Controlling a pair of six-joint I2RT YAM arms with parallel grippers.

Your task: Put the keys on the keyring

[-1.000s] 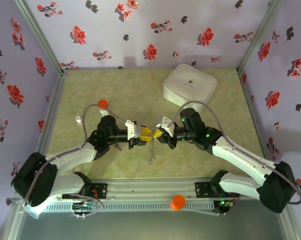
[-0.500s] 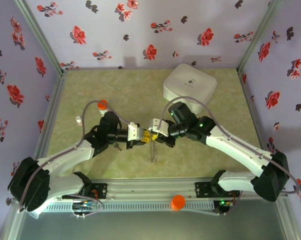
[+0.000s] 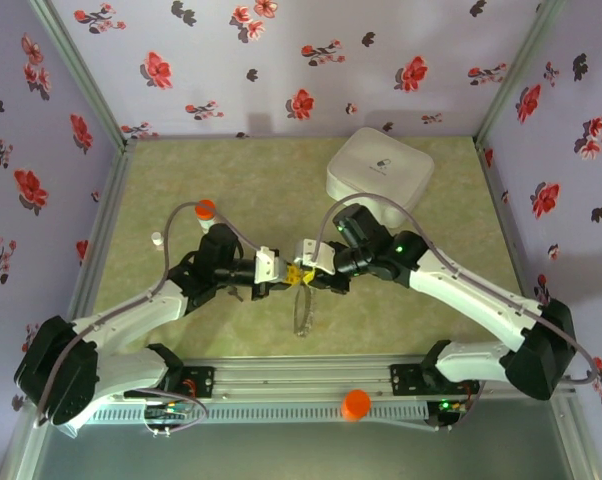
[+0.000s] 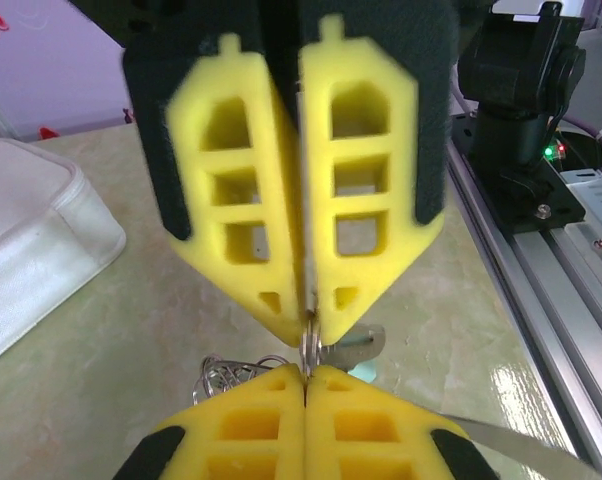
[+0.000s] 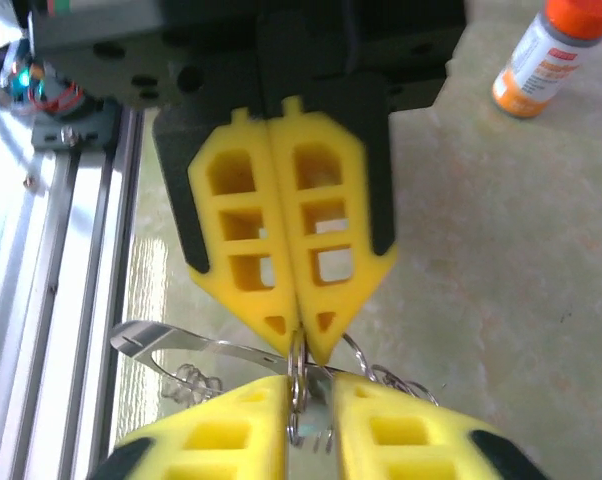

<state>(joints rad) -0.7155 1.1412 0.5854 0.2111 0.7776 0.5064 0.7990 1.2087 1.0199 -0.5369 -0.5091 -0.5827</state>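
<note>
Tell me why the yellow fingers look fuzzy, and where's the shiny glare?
Left wrist view: the right gripper sits so close to the lens that its yellow fingers blur, and glare whitens the table by the rail. Right wrist view: the left gripper looks sharper; the top-left corner washes out white. Top external view: even light, soft shadows.

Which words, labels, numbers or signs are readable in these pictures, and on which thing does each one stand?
No text here can be quoted; each one is unreadable.
On the white box: a small dark mark on top, too small to read.
On the orange-capped bottle: a label with a red band and fine print, too blurred to read.
</note>
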